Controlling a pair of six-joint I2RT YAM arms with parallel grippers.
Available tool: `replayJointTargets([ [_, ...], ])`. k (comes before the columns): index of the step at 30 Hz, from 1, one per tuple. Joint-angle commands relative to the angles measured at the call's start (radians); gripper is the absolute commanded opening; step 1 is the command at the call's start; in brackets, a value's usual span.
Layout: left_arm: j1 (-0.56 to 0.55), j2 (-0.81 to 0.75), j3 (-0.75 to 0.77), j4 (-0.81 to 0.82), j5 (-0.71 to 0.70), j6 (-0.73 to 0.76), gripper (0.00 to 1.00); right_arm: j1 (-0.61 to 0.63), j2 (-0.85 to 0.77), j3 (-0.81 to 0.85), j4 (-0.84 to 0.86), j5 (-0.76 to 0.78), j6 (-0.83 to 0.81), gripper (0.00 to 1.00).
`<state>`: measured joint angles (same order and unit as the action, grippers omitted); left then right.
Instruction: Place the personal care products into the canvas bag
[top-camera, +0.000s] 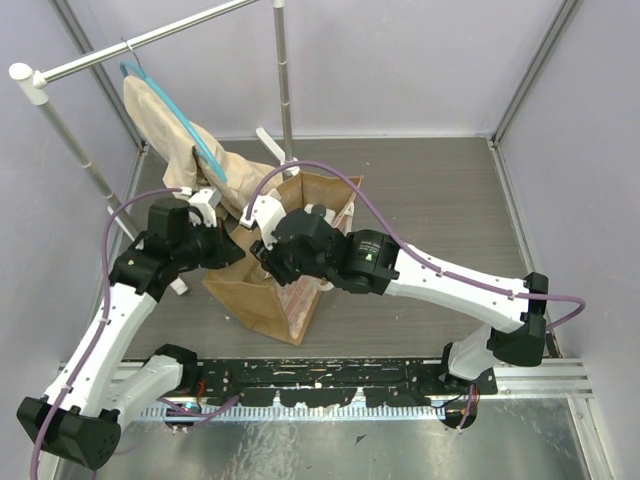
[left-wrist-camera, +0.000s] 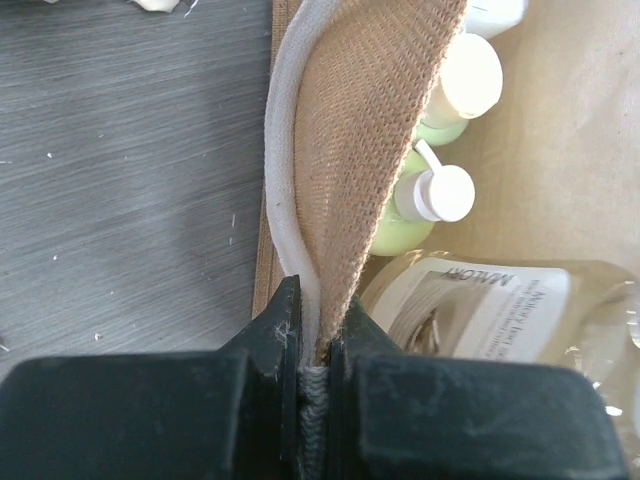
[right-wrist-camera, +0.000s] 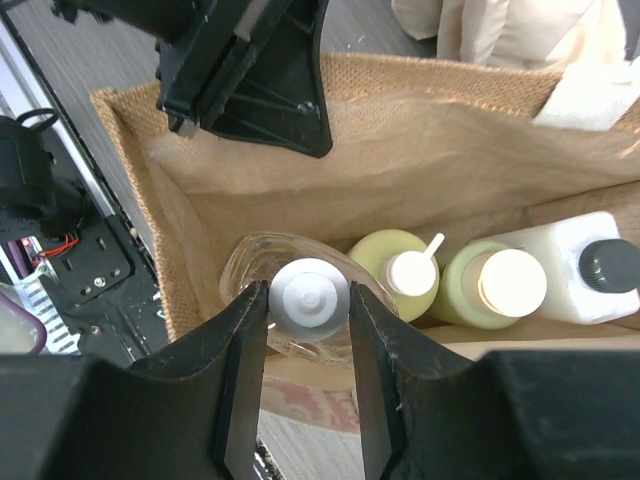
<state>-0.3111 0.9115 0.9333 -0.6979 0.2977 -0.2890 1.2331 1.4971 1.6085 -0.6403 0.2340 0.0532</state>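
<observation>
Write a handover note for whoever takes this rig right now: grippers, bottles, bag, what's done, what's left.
Left gripper: shut on the rim of the canvas bag, holding its mouth open.
Right gripper: inside the bag, fingertips closed on the cap of the clear amber bottle.
Also in the bag: yellow-green pump bottle, yellow-green flat-cap bottle, white bottle with black cap.
Done: all four bottles are inside the bag.
Left: release the amber bottle, lift the right arm out, then let go of the rim.
</observation>
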Motion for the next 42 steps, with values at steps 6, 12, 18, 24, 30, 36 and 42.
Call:
replayJointTargets([
  [6,-0.003,-0.036,0.085,-0.055,0.019,0.003,0.0,-0.006,-0.048,-0.094,0.224,0.001,0.074,0.01],
  [12,-0.007,-0.033,0.088,-0.056,0.018,0.007,0.0,-0.011,-0.023,-0.187,0.274,-0.048,0.115,0.0],
  [18,-0.008,-0.036,0.076,-0.054,0.015,0.007,0.0,-0.011,0.015,-0.234,0.307,-0.065,0.138,0.01],
  [24,-0.009,-0.035,0.062,-0.044,0.014,0.007,0.02,-0.011,0.056,-0.255,0.319,-0.073,0.142,0.01],
  [30,-0.01,-0.033,0.058,-0.041,0.012,0.008,0.04,-0.011,0.067,-0.227,0.269,-0.068,0.143,0.04],
  [36,-0.011,-0.041,0.064,-0.044,0.004,0.008,0.09,-0.011,0.004,-0.18,0.202,-0.054,0.122,0.76],
  [42,-0.01,-0.042,0.082,-0.052,0.002,0.005,0.08,-0.032,-0.029,-0.08,0.14,0.049,0.039,1.0],
])
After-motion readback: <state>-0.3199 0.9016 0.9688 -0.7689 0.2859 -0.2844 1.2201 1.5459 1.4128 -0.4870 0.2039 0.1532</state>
